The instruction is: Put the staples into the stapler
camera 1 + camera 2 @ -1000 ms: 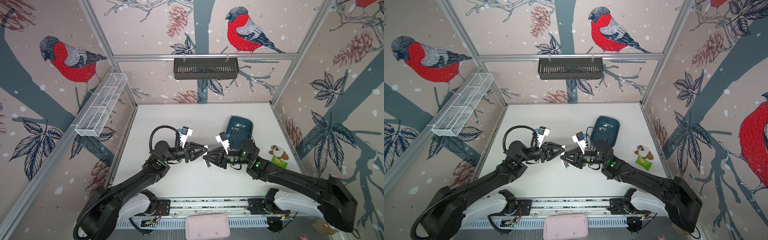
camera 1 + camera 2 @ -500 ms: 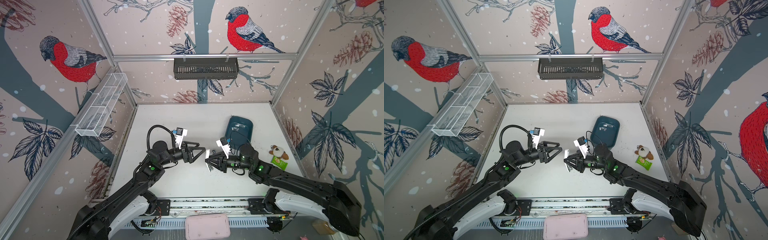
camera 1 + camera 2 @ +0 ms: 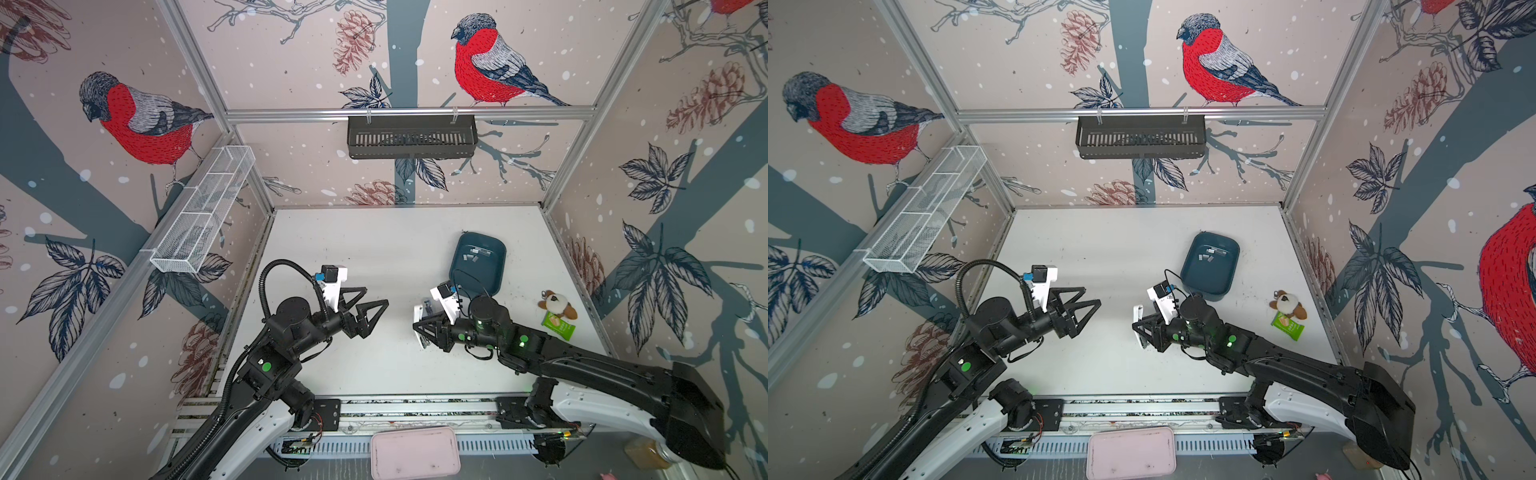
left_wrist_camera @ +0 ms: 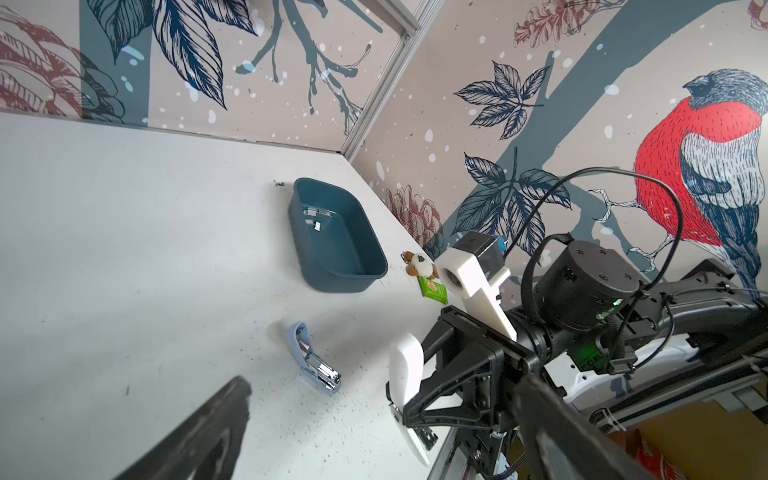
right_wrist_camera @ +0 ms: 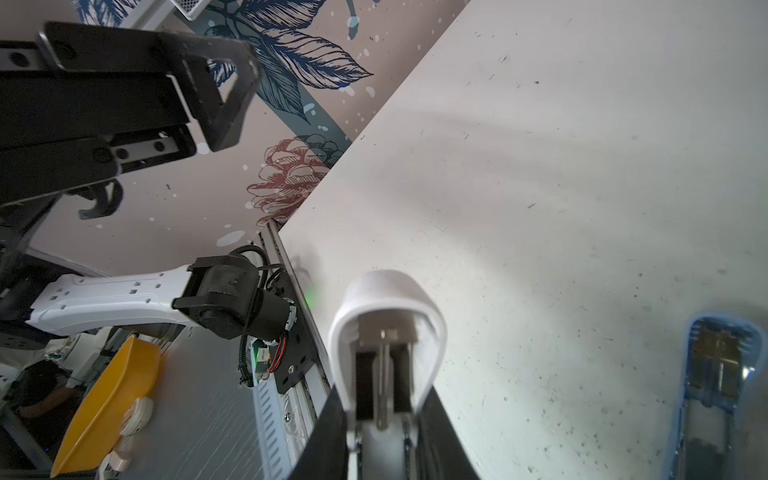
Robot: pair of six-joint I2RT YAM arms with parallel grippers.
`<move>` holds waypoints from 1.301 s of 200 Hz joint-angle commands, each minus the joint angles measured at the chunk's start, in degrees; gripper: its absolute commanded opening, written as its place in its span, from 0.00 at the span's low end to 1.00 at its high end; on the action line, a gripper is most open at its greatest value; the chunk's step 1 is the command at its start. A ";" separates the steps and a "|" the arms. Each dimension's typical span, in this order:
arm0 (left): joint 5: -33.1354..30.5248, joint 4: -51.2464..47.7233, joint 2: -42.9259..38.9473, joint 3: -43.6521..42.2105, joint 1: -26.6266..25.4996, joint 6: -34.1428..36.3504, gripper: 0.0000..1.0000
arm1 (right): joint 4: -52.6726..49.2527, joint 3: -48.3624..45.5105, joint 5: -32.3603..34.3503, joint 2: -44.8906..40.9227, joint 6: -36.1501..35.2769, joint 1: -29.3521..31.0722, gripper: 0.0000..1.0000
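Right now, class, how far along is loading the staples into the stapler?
Done: the right claw grips the white stapler, and the right wrist view shows the spring rod inside it. In hand: the left claw stands open and empty. Left: the staples lie in the teal tray; none is picked up or loaded yet.

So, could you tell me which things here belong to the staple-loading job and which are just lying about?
Job: staples in the teal tray; white stapler between the jaws of the right gripper; blue stapler on the table.
Lying about: plush toy; green packet; black wall basket; white wire rack.
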 commanded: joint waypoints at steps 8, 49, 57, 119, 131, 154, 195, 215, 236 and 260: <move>-1.24 -6.59 -1.46 1.55 0.11 6.73 0.99 | -4.83 2.85 10.55 3.03 -0.91 2.73 0.14; -4.37 -6.66 -6.20 0.98 0.14 7.45 0.99 | -9.63 7.31 19.70 9.01 0.34 6.21 0.12; -5.11 -6.94 -6.66 0.95 0.10 7.40 0.99 | -10.53 8.11 20.91 10.21 0.63 6.64 0.12; -8.45 -8.65 -6.02 1.33 0.20 7.40 0.99 | -15.55 14.52 25.94 20.12 1.22 9.76 0.12; -9.29 -8.68 -6.44 1.14 0.19 7.28 0.99 | -16.32 15.55 26.43 22.01 0.90 10.31 0.12; -10.38 -9.00 -7.04 1.40 0.27 7.31 0.99 | -19.11 18.88 28.40 25.94 0.72 11.43 0.12; -11.05 -9.26 -7.38 1.38 0.38 7.26 0.99 | -21.20 22.16 30.72 30.56 0.77 12.88 0.11; -11.76 -9.48 -7.55 1.47 0.41 7.27 0.99 | -22.84 23.53 32.34 32.40 1.55 13.25 0.11; -12.13 -9.48 -7.76 1.47 0.53 7.20 0.99 | -25.38 25.44 34.56 34.30 2.17 13.61 0.11; -12.96 -9.83 -8.05 1.51 0.61 7.07 0.99 | -27.55 27.23 36.57 36.64 3.32 13.85 0.11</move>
